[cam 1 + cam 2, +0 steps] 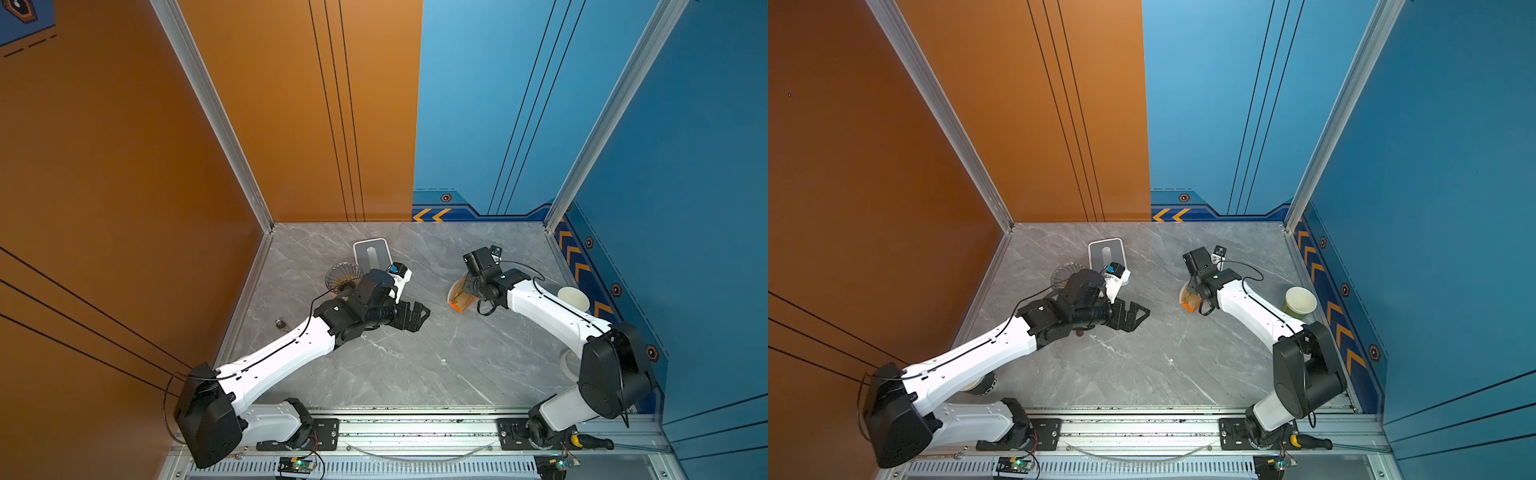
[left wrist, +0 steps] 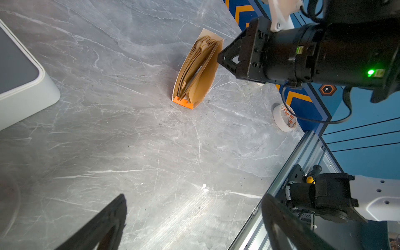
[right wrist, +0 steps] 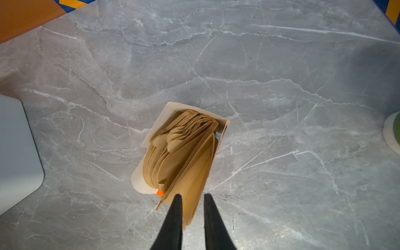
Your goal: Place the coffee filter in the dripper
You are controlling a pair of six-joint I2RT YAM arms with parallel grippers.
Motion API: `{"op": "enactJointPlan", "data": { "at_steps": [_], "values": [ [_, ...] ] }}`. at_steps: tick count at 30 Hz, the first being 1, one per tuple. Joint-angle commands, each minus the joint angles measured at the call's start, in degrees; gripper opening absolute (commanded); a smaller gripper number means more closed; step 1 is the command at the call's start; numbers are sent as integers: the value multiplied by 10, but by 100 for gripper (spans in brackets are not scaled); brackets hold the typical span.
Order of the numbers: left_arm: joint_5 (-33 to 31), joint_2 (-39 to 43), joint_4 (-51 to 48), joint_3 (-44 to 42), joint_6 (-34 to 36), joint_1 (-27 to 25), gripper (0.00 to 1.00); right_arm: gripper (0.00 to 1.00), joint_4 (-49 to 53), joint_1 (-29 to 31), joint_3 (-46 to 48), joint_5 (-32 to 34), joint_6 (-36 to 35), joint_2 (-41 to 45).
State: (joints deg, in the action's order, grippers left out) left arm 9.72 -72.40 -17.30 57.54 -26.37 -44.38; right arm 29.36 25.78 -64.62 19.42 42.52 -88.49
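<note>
**A:** In both top views the dripper [image 1: 343, 276] sits toward ten o'clock on the tabletop [image 1: 415, 374], half hidden behind my left arm. The filter box [image 1: 456, 307] is toward two o'clock, well apart from it. My left fingers [image 1: 417, 309] are spread wide and hold nothing.

**B:** And the right side?

**A:** From up there the wrist covers its own tips, so I get nothing on the grasp. A top view does show a green paper cup [image 1: 1298, 299] at three o'clock from the box, near my right forearm. A wide swing could knock it.

**B:** Left wrist view?

**A:** That one gives me the box side-on, with tan leaves standing on edge. The right fingers [image 2: 227, 58] are just beside its wall, but I can't see the gap between them. Only a blurred bit of the dripper's rim is in it.

**B:** Right wrist view?

**A:** It's the only one that looks down between the tips. The right fingers [image 3: 176, 216] stand close together with a slim gap. They sit astride the edge of the coffee filter [image 3: 190, 179], the outermost leaf, which leans out of the box. I can't tell whether they actually pinch it.

**B:** What worries you?

**A:** The paper is thin, so I think a loose hold would drop it. Neighbouring leaves may cling and come out with it, and the light box may tip or drag. The carry then heads toward nine o'clock, where my left arm crowds the dripper.
</note>
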Motion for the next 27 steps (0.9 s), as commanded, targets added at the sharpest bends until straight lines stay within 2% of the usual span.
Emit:
{"op": "enactJointPlan", "data": {
  "at_steps": [1, 15, 27],
  "values": [
    [13, 11, 6, -4, 4, 7, 98, 19, 4, -3, 14, 16, 15, -12],
    [36, 27, 45, -24, -3, 9, 98, 18, -12, -8, 17, 5, 18, -30],
    [25, 30, 43, -25, -7, 10, 98, 15, -17, -13, 15, 2, 17, -37]
  ]
}}
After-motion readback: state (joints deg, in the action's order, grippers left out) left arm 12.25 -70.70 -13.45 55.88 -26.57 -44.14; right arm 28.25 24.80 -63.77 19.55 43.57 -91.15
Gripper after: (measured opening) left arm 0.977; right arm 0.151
